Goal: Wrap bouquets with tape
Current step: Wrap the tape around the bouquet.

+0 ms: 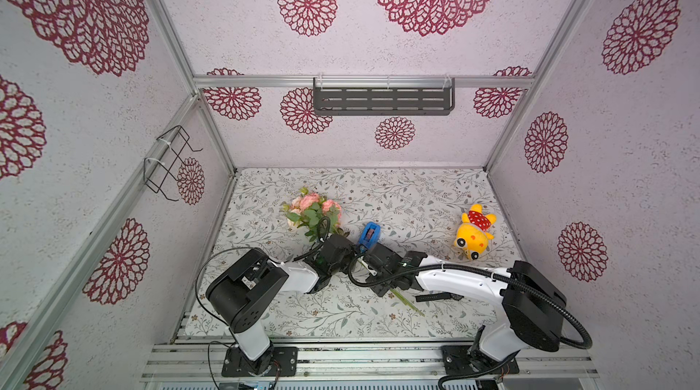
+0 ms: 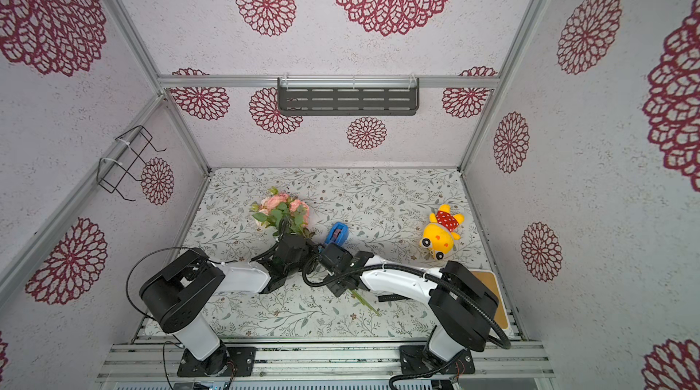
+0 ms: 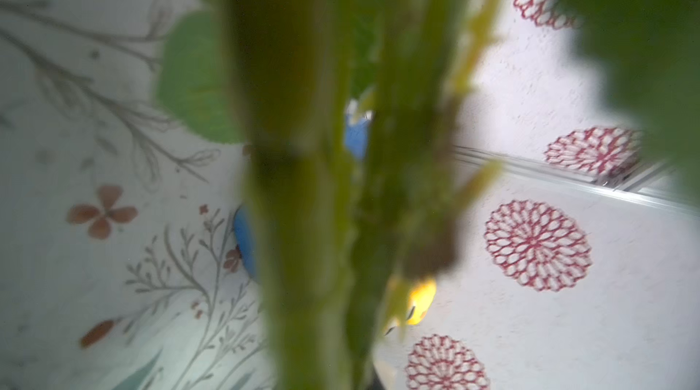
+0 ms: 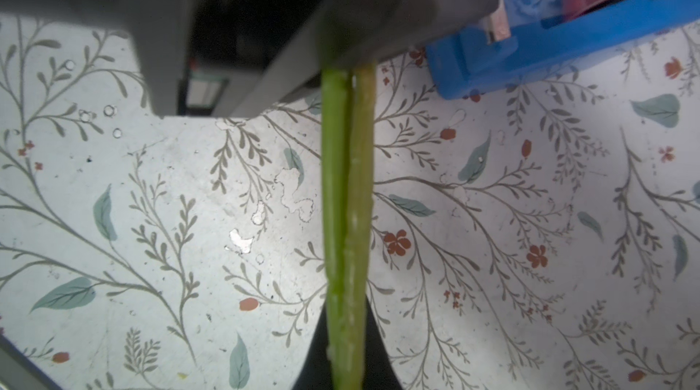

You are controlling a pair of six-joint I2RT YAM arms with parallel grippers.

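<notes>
Right end effector [image 4: 346, 354] pinches the stems [image 4: 346, 198] near the tape [image 4: 530, 47], probably readying a wrap; whether the left end effector [image 4: 342, 54] grips them, I cannot tell.

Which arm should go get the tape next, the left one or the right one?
Probably the left. The left pincer sits right beside the blue tape dispenser, while the right pincer is shut on the bouquet stems and has to hold them.
</notes>
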